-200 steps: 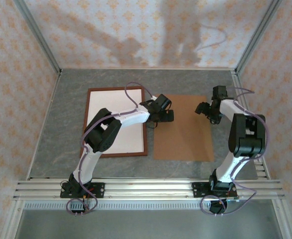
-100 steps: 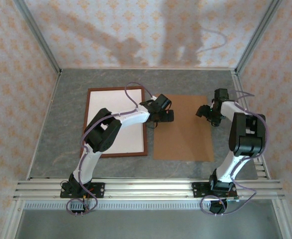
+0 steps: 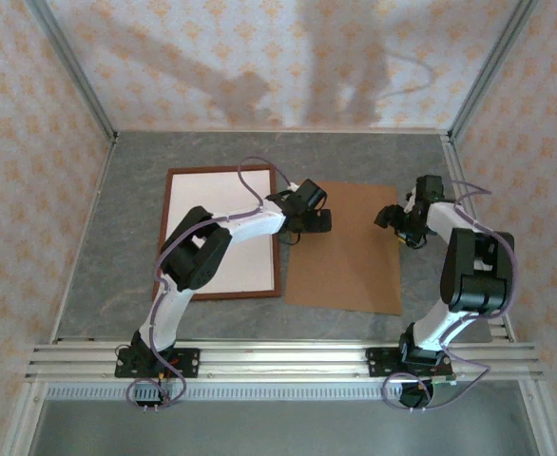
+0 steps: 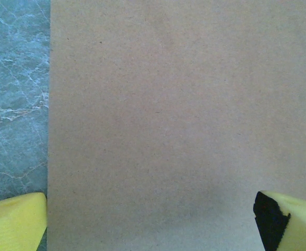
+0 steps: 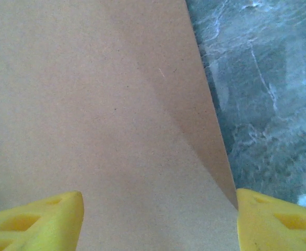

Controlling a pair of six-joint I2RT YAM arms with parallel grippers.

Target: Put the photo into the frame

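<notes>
The left gripper (image 3: 309, 223) hangs spread wide over the far-left corner of the brown board (image 3: 345, 256). In its wrist view one yellow finger (image 4: 17, 222) sits over the grey table (image 3: 126, 228) and the other over the board, holding nothing. The right gripper (image 3: 399, 226) is less wide open. It straddles the board's right edge, where a shaded band runs along the board.

The board lies a little askew, and its near-left corner comes just beside the frame (image 3: 221, 295). The frame lies flat on the left half of the table, long axis running near to far. A white sheet (image 3: 217, 199) fills it; whether that is the photo face down, I cannot tell. Bare table runs along the far side and to the frame's left, with a narrow strip to the right of the board.
</notes>
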